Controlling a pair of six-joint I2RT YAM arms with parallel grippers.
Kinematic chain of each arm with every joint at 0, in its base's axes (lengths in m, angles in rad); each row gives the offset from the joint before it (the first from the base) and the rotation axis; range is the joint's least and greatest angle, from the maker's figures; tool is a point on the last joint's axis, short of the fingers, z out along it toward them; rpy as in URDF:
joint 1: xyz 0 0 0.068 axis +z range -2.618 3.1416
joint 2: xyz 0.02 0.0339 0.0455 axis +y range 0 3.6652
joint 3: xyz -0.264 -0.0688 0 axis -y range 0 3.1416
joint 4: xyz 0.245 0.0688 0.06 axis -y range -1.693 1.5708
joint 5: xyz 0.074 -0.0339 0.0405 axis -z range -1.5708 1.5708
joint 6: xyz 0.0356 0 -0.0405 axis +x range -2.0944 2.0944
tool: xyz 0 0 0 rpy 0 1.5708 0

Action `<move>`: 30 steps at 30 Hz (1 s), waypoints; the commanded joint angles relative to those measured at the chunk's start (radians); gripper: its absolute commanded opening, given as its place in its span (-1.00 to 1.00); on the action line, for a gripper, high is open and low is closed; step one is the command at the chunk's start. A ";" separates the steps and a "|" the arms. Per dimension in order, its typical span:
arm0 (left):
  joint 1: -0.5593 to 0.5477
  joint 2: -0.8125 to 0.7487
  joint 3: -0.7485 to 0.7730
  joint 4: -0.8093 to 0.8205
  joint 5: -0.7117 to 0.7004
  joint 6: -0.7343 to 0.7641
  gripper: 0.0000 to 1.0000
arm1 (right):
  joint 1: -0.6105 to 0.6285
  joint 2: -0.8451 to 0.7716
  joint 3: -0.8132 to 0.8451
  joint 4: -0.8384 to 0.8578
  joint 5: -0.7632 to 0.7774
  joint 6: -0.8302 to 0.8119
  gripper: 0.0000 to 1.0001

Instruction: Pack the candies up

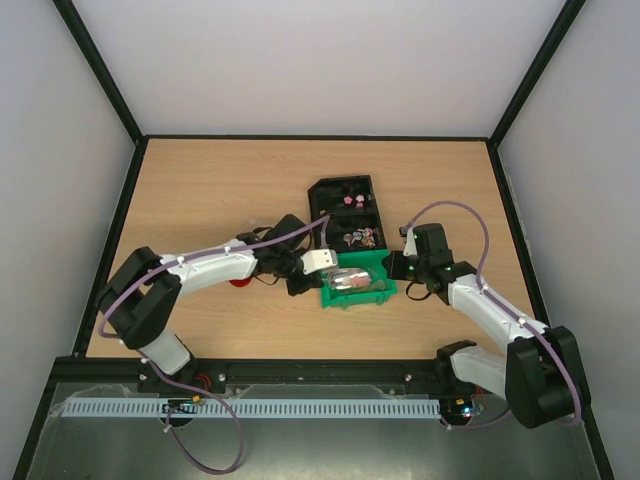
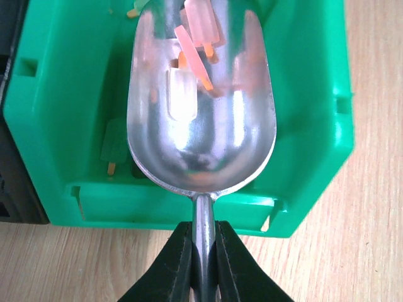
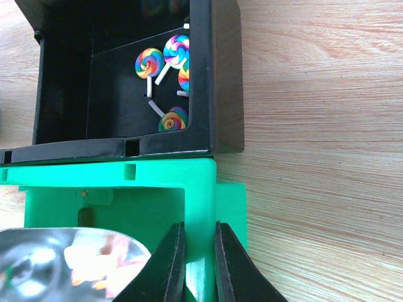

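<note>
Several tiny pastel candies (image 2: 192, 38), pink and white ice-lolly shapes, lie in the silver metal scoop (image 2: 201, 138) held over the open green plastic bin (image 2: 308, 126); one greenish piece (image 2: 114, 148) lies inside it. The left jaws clamp the scoop's handle; the right jaws pinch the bin's wall. Rainbow swirl lollipops (image 3: 149, 63) sit in the black compartment tray (image 3: 227, 75) touching the bin, so packing seems only partly done.

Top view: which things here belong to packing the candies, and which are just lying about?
In the job: candies in the silver scoop, held by the left claw; green bin, gripped by the right claw; black tray holding swirl lollipops.
Lying about: small red object beside the left arm.
</note>
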 commanded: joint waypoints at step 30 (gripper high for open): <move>0.638 -0.439 0.201 -0.692 0.087 0.390 -0.95 | -0.035 0.046 0.037 0.027 -0.014 -0.128 0.18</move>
